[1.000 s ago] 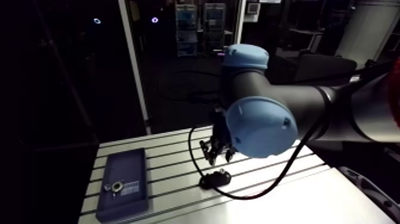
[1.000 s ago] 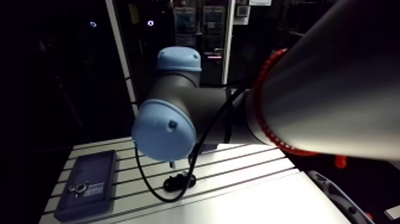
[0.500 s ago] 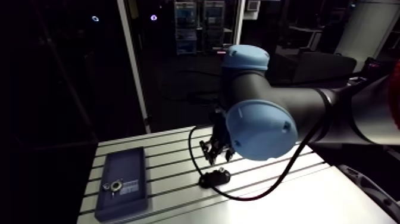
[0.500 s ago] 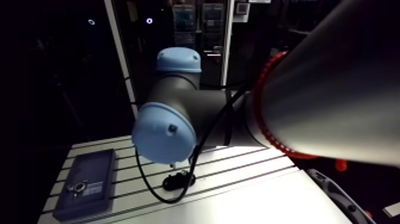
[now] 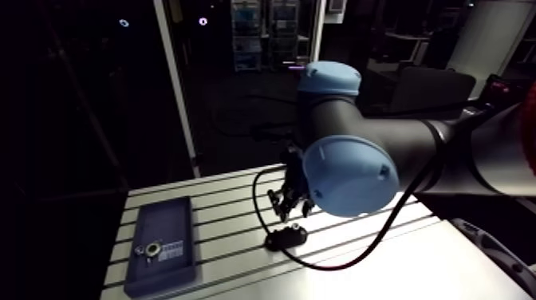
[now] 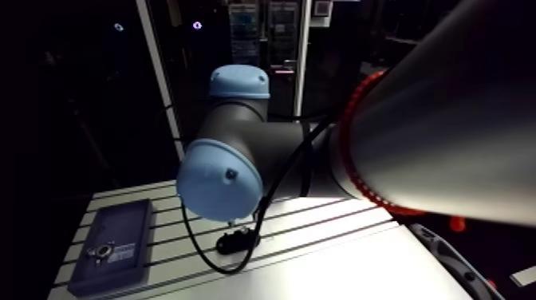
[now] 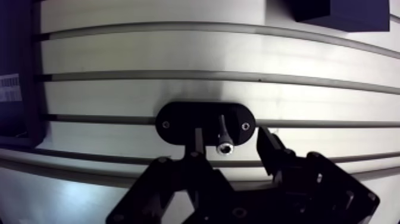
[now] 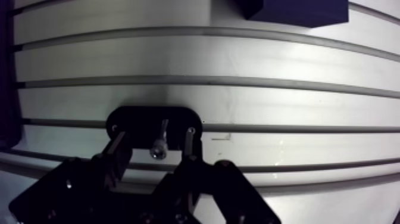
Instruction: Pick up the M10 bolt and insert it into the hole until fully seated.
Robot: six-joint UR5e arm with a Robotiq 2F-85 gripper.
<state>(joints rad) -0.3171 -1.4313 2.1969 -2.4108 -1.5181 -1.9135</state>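
End effector hovered, spread apart, over M10 bolt standing in black holder; grasp probably needed centring before closing.

The M10 bolt is a slim, silvery socket-head screw. It stands upright in a black oval holder on the tabletop, head uppermost (its recess faces the wrist camera). The hole appears to be the dark centre of a small metal flange in a shallow dark-blue tray, well apart from the holder.
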